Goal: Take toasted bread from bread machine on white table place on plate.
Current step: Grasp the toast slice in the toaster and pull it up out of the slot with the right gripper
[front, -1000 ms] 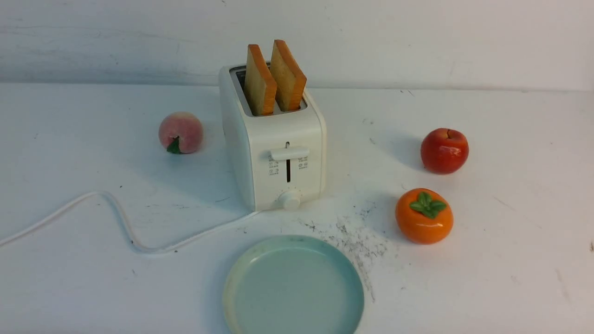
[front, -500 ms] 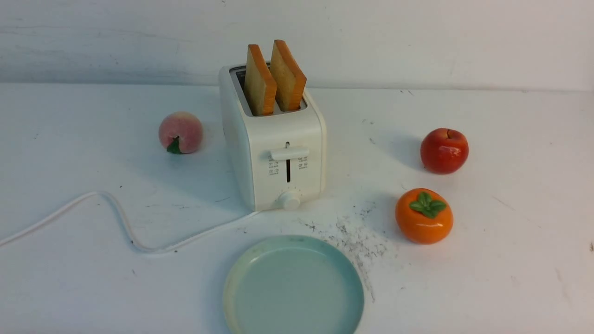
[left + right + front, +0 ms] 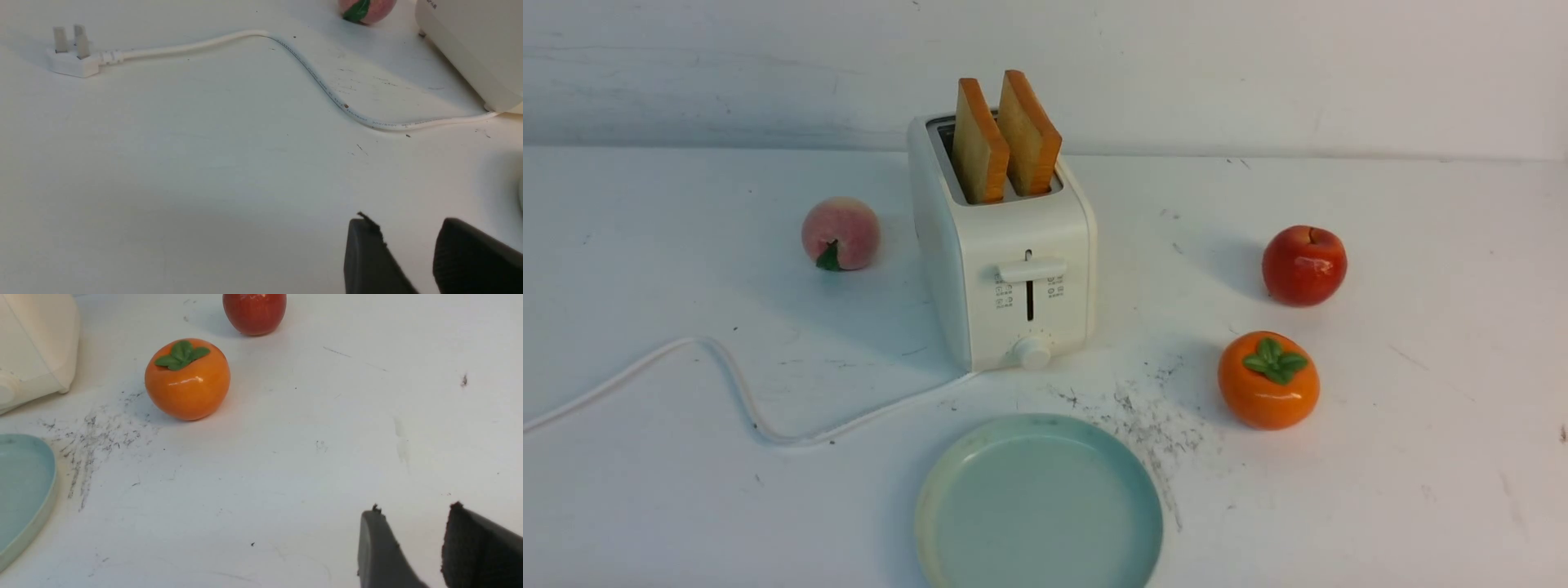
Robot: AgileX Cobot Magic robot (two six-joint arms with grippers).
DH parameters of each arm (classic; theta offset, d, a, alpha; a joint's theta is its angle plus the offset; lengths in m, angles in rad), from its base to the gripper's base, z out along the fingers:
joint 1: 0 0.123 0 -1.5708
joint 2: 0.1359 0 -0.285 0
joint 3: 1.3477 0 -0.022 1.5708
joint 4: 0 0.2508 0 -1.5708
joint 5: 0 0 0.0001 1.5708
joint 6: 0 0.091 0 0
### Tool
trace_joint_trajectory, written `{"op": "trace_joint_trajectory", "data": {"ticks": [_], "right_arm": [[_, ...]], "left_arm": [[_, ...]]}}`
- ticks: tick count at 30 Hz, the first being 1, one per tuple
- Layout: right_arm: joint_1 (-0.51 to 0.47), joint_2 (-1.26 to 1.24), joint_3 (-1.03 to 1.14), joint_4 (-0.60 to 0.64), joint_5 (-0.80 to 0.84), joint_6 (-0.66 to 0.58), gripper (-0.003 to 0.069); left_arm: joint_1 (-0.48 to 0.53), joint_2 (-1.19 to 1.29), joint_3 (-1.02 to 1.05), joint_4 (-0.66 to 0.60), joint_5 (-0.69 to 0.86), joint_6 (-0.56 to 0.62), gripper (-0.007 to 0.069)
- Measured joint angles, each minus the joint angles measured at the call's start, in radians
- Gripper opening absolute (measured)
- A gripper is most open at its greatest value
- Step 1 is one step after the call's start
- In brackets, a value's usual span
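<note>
Two slices of toasted bread, the left slice [image 3: 978,147] and the right slice [image 3: 1031,137], stand upright in the slots of the white bread machine [image 3: 1013,269] at the middle of the white table [image 3: 1421,457]. The pale teal plate [image 3: 1039,505] lies empty in front of it; its rim shows in the right wrist view [image 3: 24,494]. Neither gripper shows in the front view. My left gripper [image 3: 408,222] is open and empty above bare table, near the toaster's cord [image 3: 318,81]. My right gripper [image 3: 412,510] is open and empty above bare table, right of the plate.
A peach [image 3: 840,233] sits left of the toaster. A red apple [image 3: 1304,265] and an orange persimmon [image 3: 1268,380] sit to its right. The white cord [image 3: 735,384] snakes to the left and ends in a plug [image 3: 71,57]. Dark scuffs [image 3: 1152,425] mark the table beside the plate.
</note>
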Motion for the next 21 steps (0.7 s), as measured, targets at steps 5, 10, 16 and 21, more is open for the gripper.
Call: {"op": "trace_joint_trajectory", "data": {"ticks": [5, 10, 16, 21], "right_arm": [[0.000, 0.000, 0.000, 0.000, 0.000, 0.000, 0.0240], [0.000, 0.000, 0.000, 0.000, 0.000, 0.000, 0.0240], [0.000, 0.000, 0.000, 0.000, 0.000, 0.000, 0.0240], [0.000, 0.000, 0.000, 0.000, 0.000, 0.000, 0.0240]], "left_arm": [[0.000, 0.000, 0.000, 0.000, 0.000, 0.000, 0.0238], [0.000, 0.000, 0.000, 0.000, 0.000, 0.000, 0.0238], [0.000, 0.000, 0.000, 0.002, 0.000, 0.000, 0.0238], [0.000, 0.000, 0.000, 0.045, -0.039, 0.000, 0.0238]]}}
